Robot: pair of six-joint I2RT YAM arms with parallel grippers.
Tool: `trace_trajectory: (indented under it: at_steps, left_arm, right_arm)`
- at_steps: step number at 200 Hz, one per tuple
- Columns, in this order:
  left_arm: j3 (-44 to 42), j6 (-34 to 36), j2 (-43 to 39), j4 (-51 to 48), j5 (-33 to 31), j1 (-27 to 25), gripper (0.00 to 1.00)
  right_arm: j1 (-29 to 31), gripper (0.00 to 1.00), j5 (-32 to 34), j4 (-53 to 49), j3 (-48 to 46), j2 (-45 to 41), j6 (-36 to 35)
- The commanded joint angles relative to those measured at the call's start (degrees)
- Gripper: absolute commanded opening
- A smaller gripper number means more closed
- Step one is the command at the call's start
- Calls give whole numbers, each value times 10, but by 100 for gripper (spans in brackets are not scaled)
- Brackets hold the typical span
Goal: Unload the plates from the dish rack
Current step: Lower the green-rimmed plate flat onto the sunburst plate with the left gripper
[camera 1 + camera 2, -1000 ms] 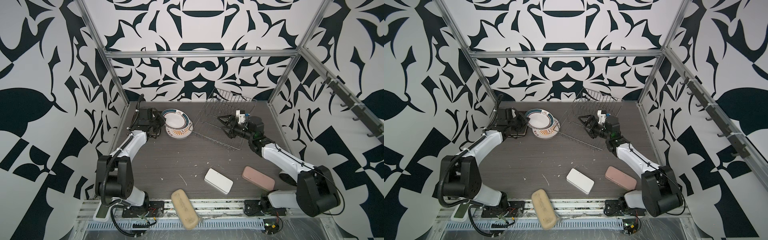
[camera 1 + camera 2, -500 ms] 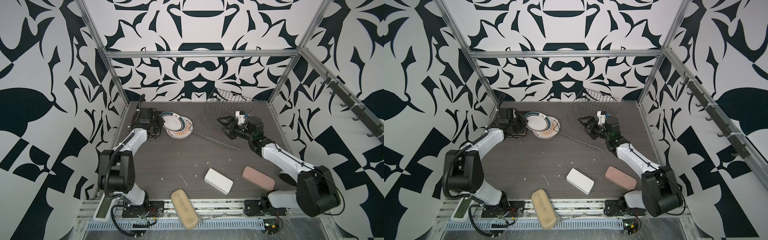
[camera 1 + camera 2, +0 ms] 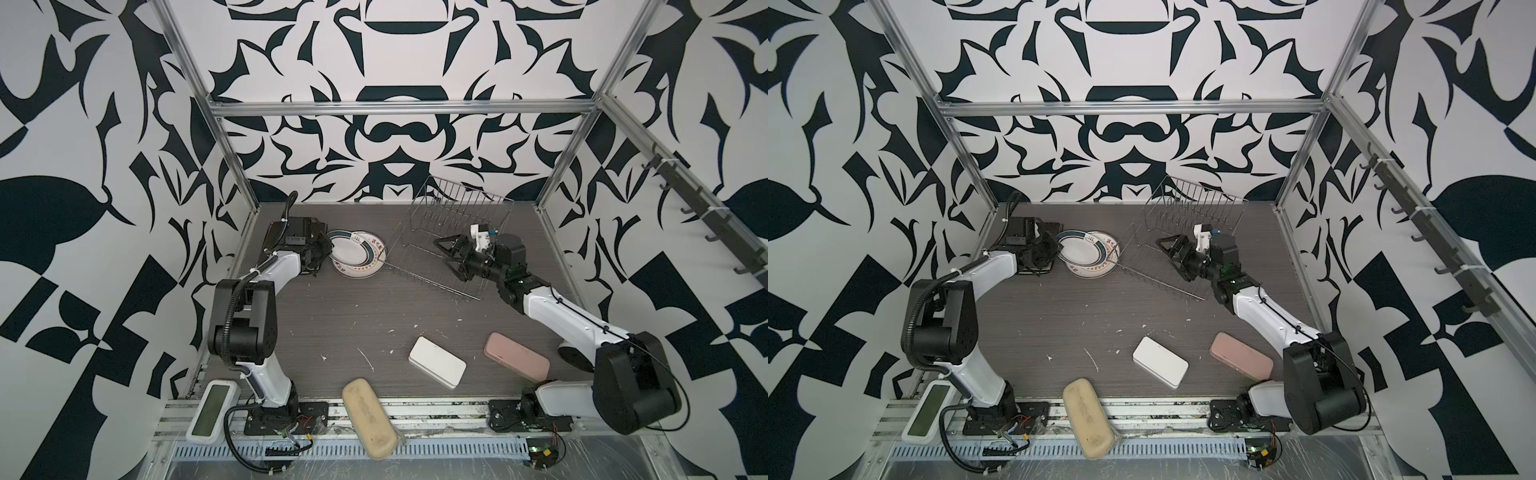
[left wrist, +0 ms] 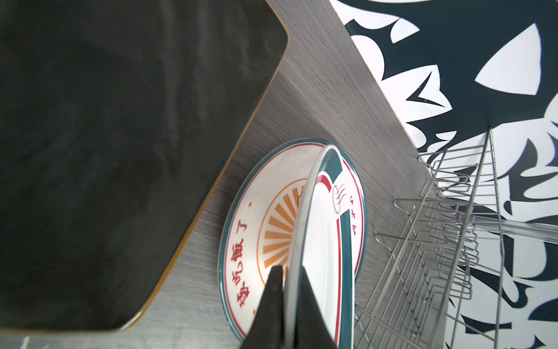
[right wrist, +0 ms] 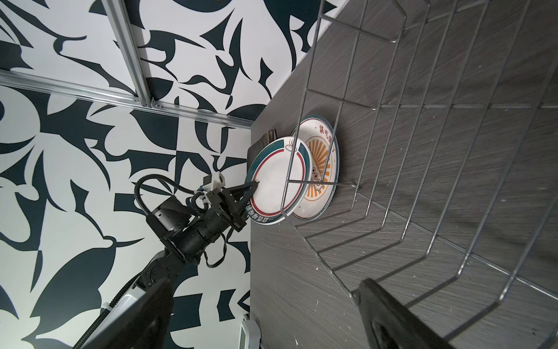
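The dark wood-grain tabletop (image 3: 332, 324) carries everything. The dish rack (image 3: 449, 232), a silver wire frame, sits toward 1 o'clock, tipped so its far side rises off the surface. A black square plate (image 4: 105, 151) lies flat in the 11 o'clock corner. Just beside it, toward the rack, a round plate with an orange sunburst (image 4: 265, 229) lies flat on the tabletop. A teal-rimmed round plate (image 5: 274, 181) is tilted over it and overlaps it.

A pink case (image 3: 515, 357) lies at 4 o'clock, a white box (image 3: 436, 361) at 5 and a beige case (image 3: 370, 417) at 6, over the front rail.

The left fingers (image 4: 271, 302) are clenched on the teal-rimmed plate's raised rim. The right fingers (image 5: 389, 320) are spread wide at the rack's 3 o'clock side, with nothing between them.
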Motion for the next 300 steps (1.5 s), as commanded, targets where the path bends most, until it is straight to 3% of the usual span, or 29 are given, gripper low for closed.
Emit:
trace_trajectory:
  at_steps: [1,194,300]
  left_arm:
    - [24,-14,18,29,32,1,0]
    - [26,-36,76,53,85,1,0]
    - [42,-27,97,27,92,1,15]
  right_arm:
    - [-3,99,6,11,2,-24,-9]
    - [-2,99,9,-3,-4,-41,-15]
    - [-2,99,6,-39,-2,-54,-36]
